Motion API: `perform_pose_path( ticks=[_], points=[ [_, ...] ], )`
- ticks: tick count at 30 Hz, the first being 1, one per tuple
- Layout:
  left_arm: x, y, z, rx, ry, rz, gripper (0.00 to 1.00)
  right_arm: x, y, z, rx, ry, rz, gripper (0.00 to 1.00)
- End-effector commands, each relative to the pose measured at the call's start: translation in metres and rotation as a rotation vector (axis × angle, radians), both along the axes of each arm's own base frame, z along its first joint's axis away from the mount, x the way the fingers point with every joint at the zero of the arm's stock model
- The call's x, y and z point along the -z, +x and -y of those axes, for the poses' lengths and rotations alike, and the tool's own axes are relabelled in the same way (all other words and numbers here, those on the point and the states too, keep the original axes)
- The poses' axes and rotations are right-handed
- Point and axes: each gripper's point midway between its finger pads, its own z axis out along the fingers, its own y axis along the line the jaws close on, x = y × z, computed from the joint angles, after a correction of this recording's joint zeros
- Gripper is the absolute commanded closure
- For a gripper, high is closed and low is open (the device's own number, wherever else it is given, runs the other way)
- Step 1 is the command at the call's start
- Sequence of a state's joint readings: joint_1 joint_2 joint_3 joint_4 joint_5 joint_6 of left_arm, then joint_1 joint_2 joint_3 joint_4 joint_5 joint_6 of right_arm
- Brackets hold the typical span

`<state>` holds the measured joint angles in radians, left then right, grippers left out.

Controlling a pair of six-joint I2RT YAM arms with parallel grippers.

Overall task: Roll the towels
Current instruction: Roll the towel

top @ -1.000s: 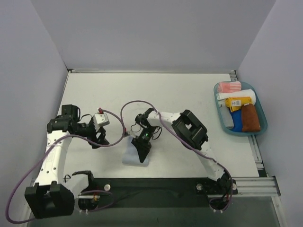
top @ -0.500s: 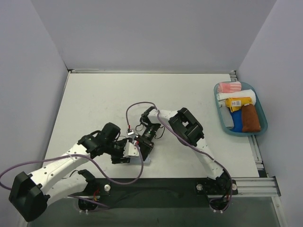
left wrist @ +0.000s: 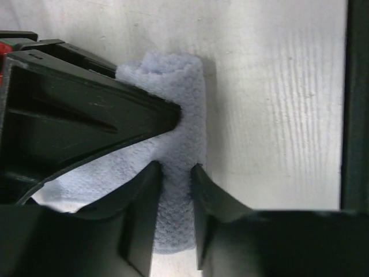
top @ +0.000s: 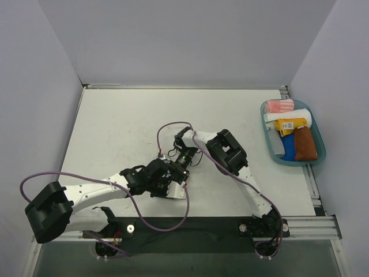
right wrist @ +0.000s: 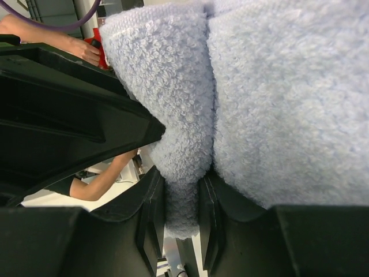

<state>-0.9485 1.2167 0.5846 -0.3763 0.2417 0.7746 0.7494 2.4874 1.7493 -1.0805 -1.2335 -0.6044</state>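
Observation:
The light-blue towel (left wrist: 179,115) lies near the table's front edge, mostly flat, with one edge pinched up in a fold. My left gripper (left wrist: 176,173) is shut on the near end of the fold, one finger on each side. My right gripper (right wrist: 181,190) is shut on a fold of the same light-blue towel (right wrist: 277,104); its black finger (left wrist: 86,115) presses on the fold from the left. From above, both grippers (top: 172,182) cover the towel and only a pale edge (top: 180,194) shows. The rust-brown towel (top: 305,144) lies rolled in the tray.
A teal tray (top: 320,141) at the right edge holds a pink-and-white striped cloth (top: 279,105), a white cloth (top: 300,117), a yellow cloth (top: 290,124) and a blue cloth (top: 290,149). Purple cables loop over both arms. A dark rail runs along the near table edge (left wrist: 357,115).
My left arm has swung in from the table's left side to the centre, and its jaws have closed onto the towel. The right gripper has kept its hold, shifting slightly.

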Motion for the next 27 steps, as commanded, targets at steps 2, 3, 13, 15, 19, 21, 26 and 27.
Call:
perform_pose_path(
  ticks=[2,3,13,15,19,21,26,27],
  points=[
    [0.028,-0.006,-0.023,-0.051,0.089,-0.017,0.69,0.023,0.014,0.015,-0.079,-0.037,0.141,0.96],
    [0.029,-0.007,-0.024,-0.055,0.09,-0.023,0.71,0.021,0.014,0.016,-0.082,-0.039,0.146,0.96],
    [0.016,-0.039,-0.019,-0.045,0.095,-0.238,1.0,0.002,0.044,0.028,-0.06,-0.052,0.274,0.47],
    [0.007,-0.042,-0.011,-0.033,0.078,-0.284,1.0,-0.02,0.066,0.033,-0.01,-0.028,0.351,0.43],
    [-0.004,-0.042,-0.01,-0.052,0.077,-0.414,1.0,-0.064,0.108,0.045,0.109,0.006,0.475,0.4],
    [-0.006,-0.038,-0.008,-0.086,0.066,-0.501,1.0,-0.085,0.125,0.053,0.167,0.015,0.524,0.4],
    [-0.02,-0.013,0.001,-0.148,0.039,-0.677,1.0,-0.141,0.149,0.09,0.32,0.066,0.626,0.4],
    [-0.022,-0.004,0.0,-0.178,0.023,-0.709,1.0,-0.147,0.147,0.096,0.336,0.075,0.631,0.4]
  ],
)
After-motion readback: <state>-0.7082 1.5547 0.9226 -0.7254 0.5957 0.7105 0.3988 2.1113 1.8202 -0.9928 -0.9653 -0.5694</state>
